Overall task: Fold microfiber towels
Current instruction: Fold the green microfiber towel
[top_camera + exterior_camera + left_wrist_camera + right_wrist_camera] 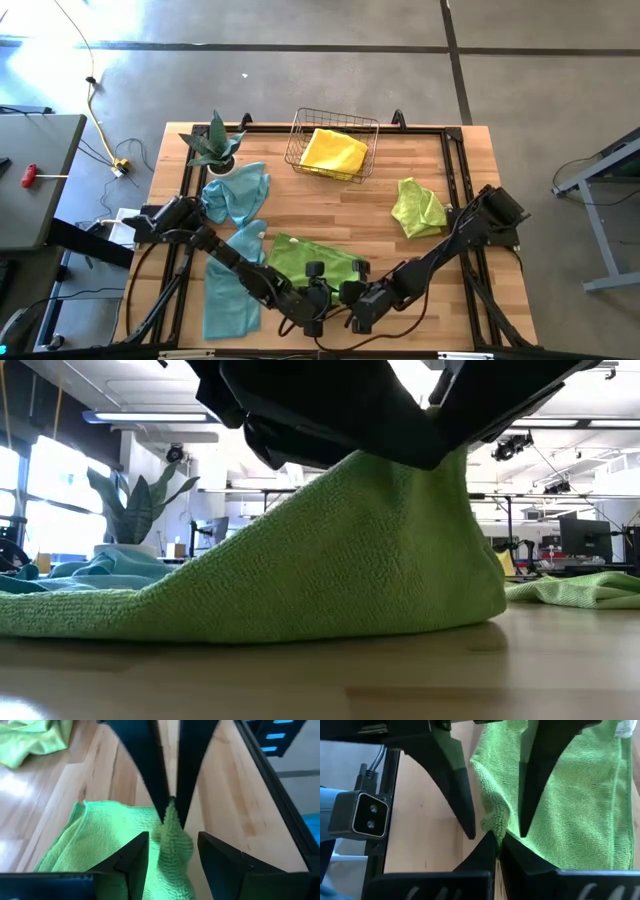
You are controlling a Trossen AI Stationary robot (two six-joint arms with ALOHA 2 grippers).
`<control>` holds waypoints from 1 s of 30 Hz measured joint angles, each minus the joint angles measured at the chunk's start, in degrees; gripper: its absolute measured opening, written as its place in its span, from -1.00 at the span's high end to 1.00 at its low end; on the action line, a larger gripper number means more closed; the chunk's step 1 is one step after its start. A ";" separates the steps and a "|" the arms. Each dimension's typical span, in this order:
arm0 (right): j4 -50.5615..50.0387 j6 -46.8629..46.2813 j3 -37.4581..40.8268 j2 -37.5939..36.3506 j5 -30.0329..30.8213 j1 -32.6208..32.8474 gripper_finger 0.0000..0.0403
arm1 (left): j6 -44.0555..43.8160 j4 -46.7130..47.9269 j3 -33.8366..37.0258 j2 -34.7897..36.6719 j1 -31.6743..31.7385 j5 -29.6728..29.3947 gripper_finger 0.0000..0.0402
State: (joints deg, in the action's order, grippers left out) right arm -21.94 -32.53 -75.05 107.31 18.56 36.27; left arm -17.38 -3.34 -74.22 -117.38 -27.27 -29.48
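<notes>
Lime green towel (312, 262) lies at the table's (420, 170) near edge, in front of the wire basket (333, 144). Right end effector (492, 836) is pinched tight on a raised fold of its near edge. Left end effector (170, 862) is partly open astride the same fold, not gripping. Bare wood between basket and towel. Teal towels (232, 240) left of the basket, second lime towel (418, 208) right, yellow towel (333, 150) inside. No readable writing.
</notes>
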 joint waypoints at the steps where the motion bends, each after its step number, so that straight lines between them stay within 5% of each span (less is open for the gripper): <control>1: 0.07 0.24 0.00 0.00 0.01 -0.08 1.00 | -0.52 0.18 0.00 0.00 0.06 -0.42 0.21; 5: 0.20 0.63 0.00 0.00 -0.01 -0.29 1.00 | -1.97 0.60 0.00 0.00 0.31 -0.72 0.26; 10: 0.18 3.50 0.00 0.00 -0.08 -0.29 0.93 | -2.08 0.57 0.00 0.00 0.31 -0.72 0.59; 14: 0.16 6.68 0.00 0.00 -0.12 -0.27 0.66 | -2.04 0.57 0.00 0.00 0.27 0.81 0.93; 22: -7.94 4.19 0.00 -0.04 -7.62 1.03 0.15 | -3.33 0.71 0.00 0.00 0.22 1.92 0.97; 30: -11.73 4.48 0.86 -0.04 8.37 3.41 0.09 | -5.74 0.75 0.00 0.00 -0.53 3.90 0.99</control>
State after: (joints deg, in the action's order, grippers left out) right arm -33.68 -28.05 -74.18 107.26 26.93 39.68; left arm -23.11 -2.59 -74.22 -117.38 -27.80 -25.58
